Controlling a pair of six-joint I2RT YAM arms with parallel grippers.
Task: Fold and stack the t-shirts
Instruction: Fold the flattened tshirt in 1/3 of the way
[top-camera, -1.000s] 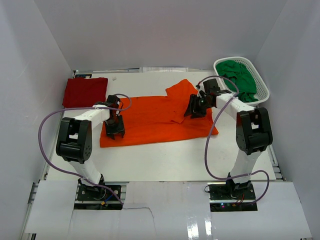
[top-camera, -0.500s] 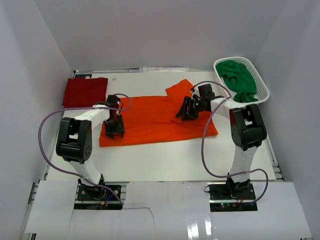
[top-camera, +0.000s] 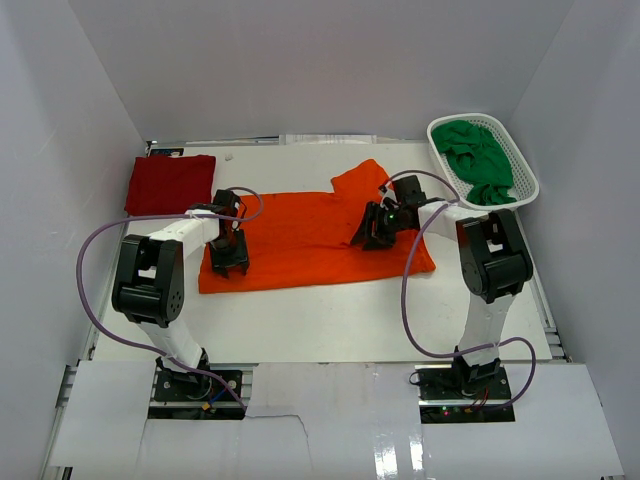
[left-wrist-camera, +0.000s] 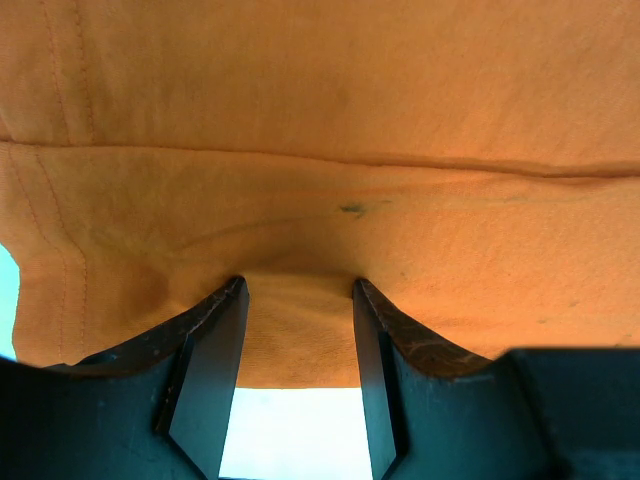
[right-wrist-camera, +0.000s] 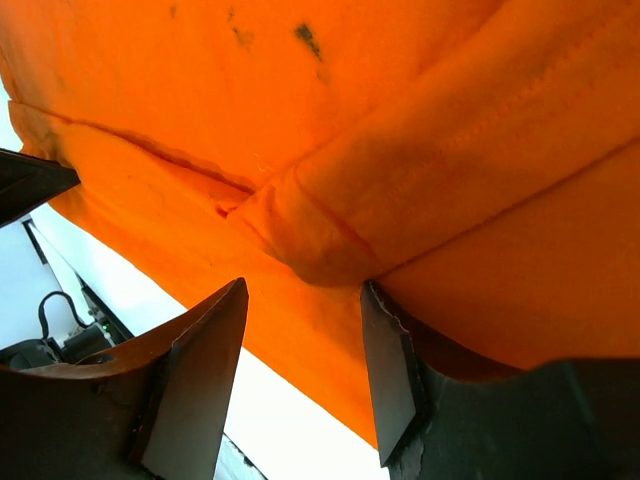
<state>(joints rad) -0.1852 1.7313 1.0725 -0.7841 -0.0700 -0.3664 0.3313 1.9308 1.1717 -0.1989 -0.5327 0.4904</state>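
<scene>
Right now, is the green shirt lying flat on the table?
No, the green shirt sits bunched inside the white basket.

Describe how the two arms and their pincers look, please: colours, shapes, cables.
The left arm and the right arm are alike: white links joined by bulky black joint housings. A thin lilac cable loops loosely beside each. The left pincer and the right pincer are black, each with two flat fingers that taper to the tips, worn at the edges.
</scene>
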